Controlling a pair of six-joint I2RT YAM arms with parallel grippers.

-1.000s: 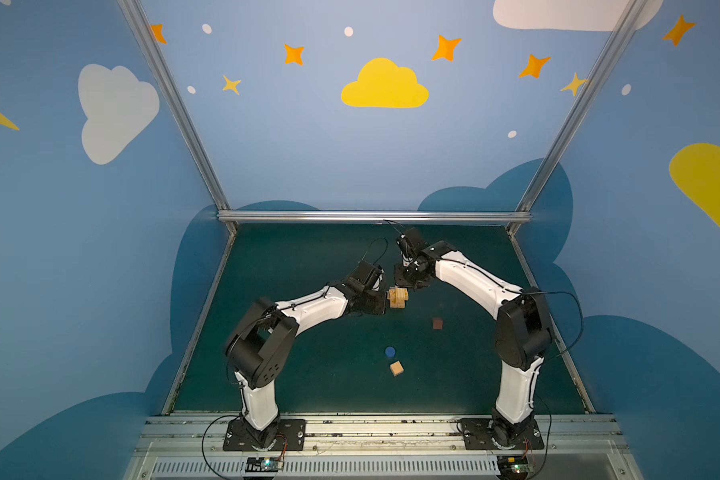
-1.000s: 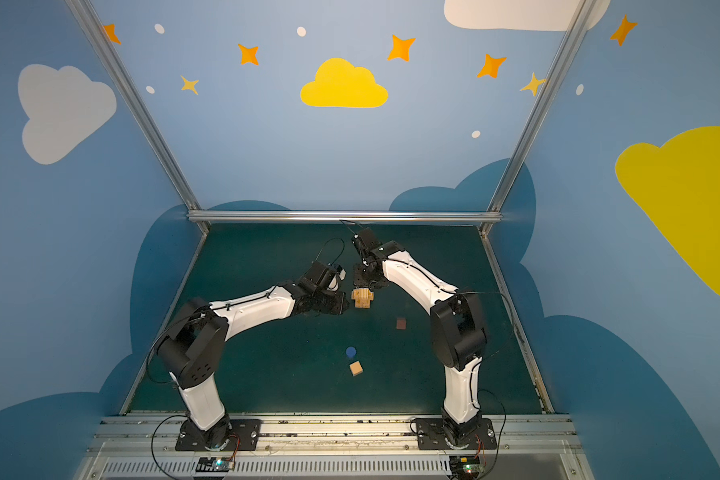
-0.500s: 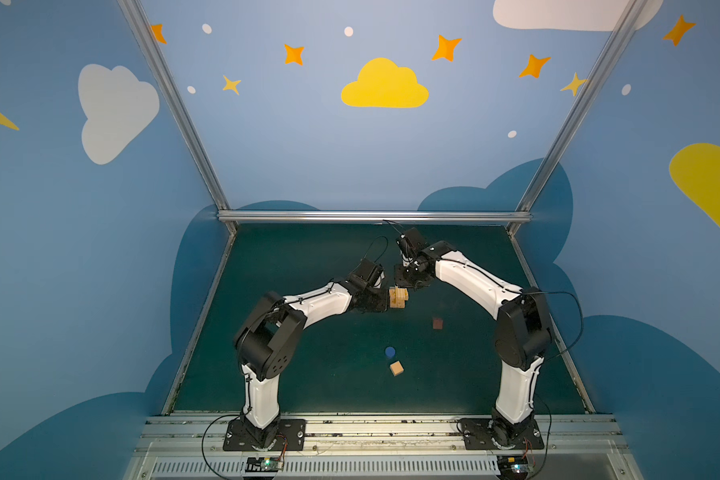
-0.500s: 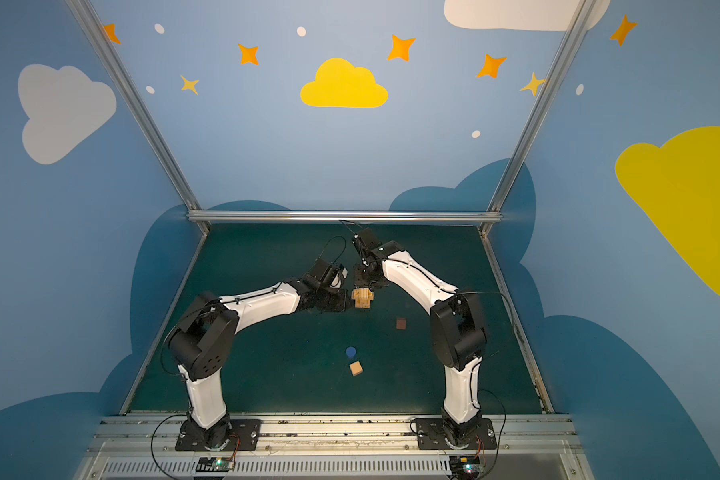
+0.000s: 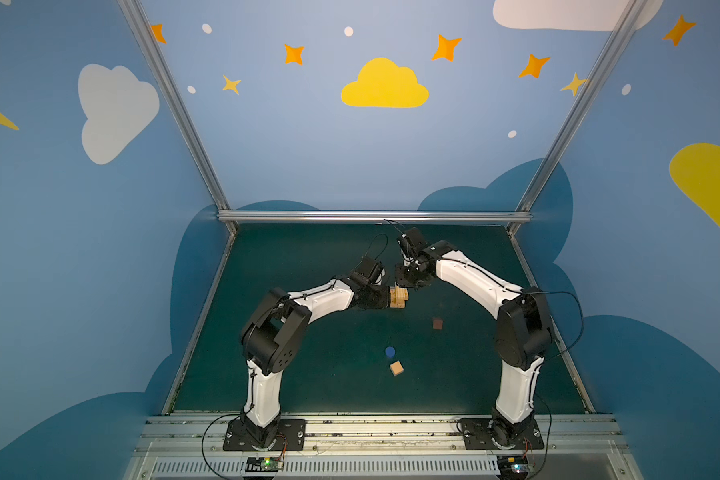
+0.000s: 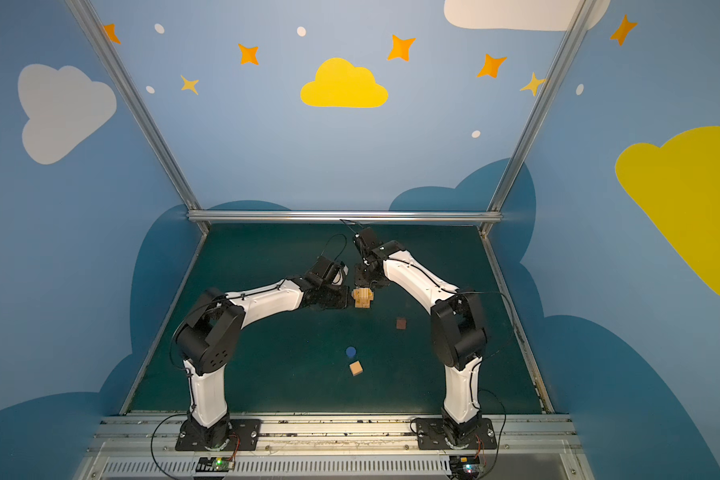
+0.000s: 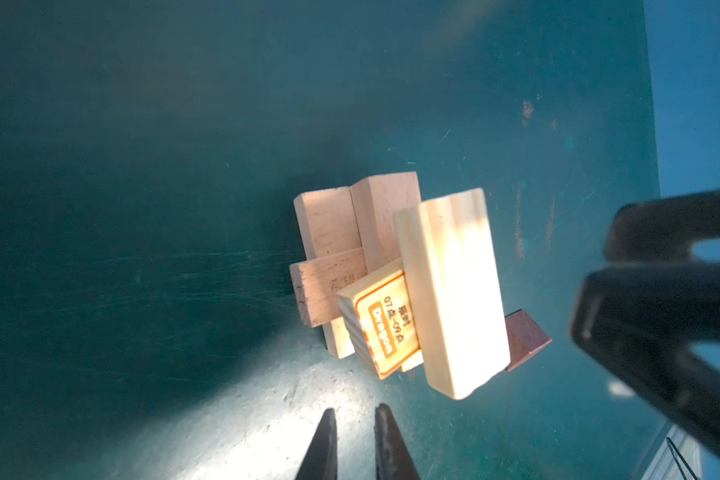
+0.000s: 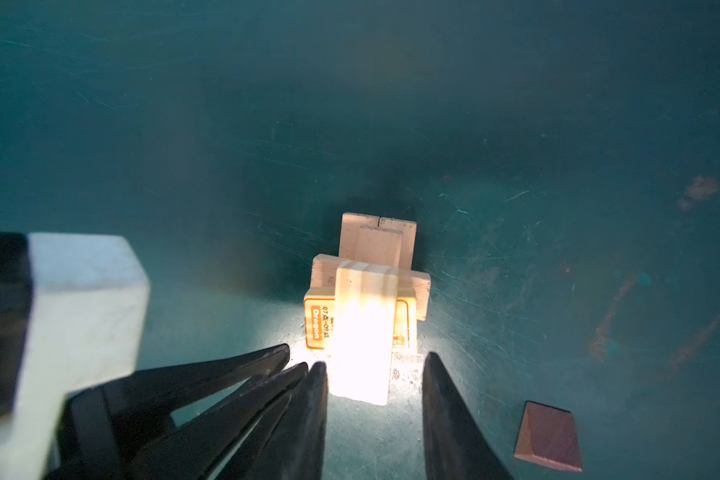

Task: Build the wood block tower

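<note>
Left end effector (image 7: 354, 411): my jaws slightly apart, empty, beside crosswise tower of light tan wooden bars (image 5: 399, 297) | right end effector (image 8: 375, 359): jaws apart, just beside it

a tan block's (image 7: 352, 328) orange-framed label (image 7: 385, 326) reads "dragon" and "07".

One tower (image 5: 398, 297) of tan bars (image 7: 454, 291), at least five bars showing, exact count unclear. Loose on the desk (image 5: 350, 395): one dark reddish-brown cube (image 5: 437, 323), one tan cube (image 5: 396, 368), one blue round piece (image 5: 390, 352). Two robot arms: the left arm (image 5: 321, 300) and the right arm (image 5: 470, 280)
</note>
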